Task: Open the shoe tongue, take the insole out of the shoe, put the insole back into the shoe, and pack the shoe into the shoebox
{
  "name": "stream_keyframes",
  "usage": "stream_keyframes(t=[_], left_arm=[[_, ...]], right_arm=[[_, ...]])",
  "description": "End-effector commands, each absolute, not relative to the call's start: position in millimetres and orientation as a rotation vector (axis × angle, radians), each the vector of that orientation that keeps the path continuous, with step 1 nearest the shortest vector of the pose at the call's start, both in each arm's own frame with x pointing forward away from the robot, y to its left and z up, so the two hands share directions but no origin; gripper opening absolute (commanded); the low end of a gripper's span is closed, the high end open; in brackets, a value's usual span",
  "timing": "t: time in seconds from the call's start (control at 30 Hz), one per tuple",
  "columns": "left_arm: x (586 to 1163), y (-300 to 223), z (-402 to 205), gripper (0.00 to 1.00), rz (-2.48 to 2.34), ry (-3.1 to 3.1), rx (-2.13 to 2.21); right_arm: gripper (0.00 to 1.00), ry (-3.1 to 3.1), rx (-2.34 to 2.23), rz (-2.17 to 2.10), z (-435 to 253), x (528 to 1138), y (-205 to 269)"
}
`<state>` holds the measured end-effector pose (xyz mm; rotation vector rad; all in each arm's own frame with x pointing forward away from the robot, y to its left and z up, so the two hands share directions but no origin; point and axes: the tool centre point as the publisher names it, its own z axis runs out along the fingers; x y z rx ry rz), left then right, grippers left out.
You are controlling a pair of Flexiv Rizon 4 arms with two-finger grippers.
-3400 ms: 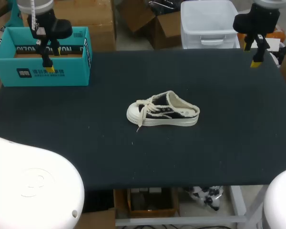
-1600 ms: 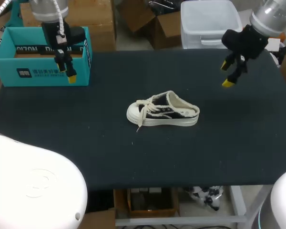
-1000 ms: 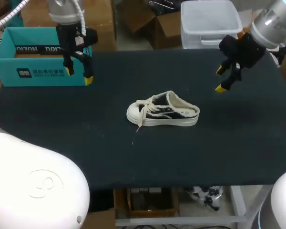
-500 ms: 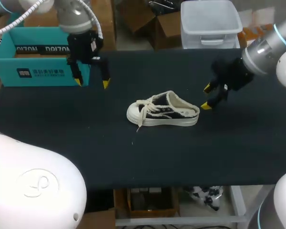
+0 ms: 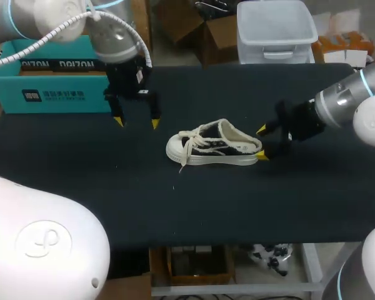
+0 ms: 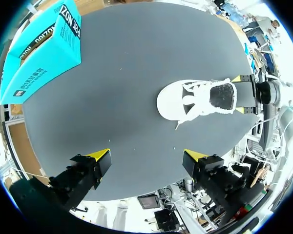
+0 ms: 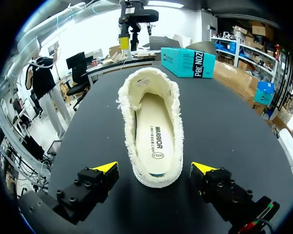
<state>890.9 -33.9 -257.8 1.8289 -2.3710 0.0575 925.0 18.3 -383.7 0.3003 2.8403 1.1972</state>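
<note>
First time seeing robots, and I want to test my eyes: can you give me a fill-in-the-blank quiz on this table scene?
1. The right gripper sits at the ___ end of the cream and black canvas shoe.
2. The cream insole lies ___ the shoe.
3. The left gripper, its fingers ___, hangs between the shoe and the teal cardboard shoebox.
Missing words: heel; inside; open.

Shoe (image 5: 214, 145) on table (image 5: 300, 200), right hand (image 5: 261, 143) astride heel, perhaps touching
</note>
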Motion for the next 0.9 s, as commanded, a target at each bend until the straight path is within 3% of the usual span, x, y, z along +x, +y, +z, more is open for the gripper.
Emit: stream_keyframes(t=[0.03, 0.9], left_arm=[[890, -45, -260, 1.00, 0.036, -2.391, 1.826], [895, -75, -273, 1.00, 0.009, -2.414, 1.798]], right_arm=[[1.00, 2.832, 0.297, 1.252, -394, 932, 19], [1.00, 2.804, 0.342, 1.382, -438, 934, 46]])
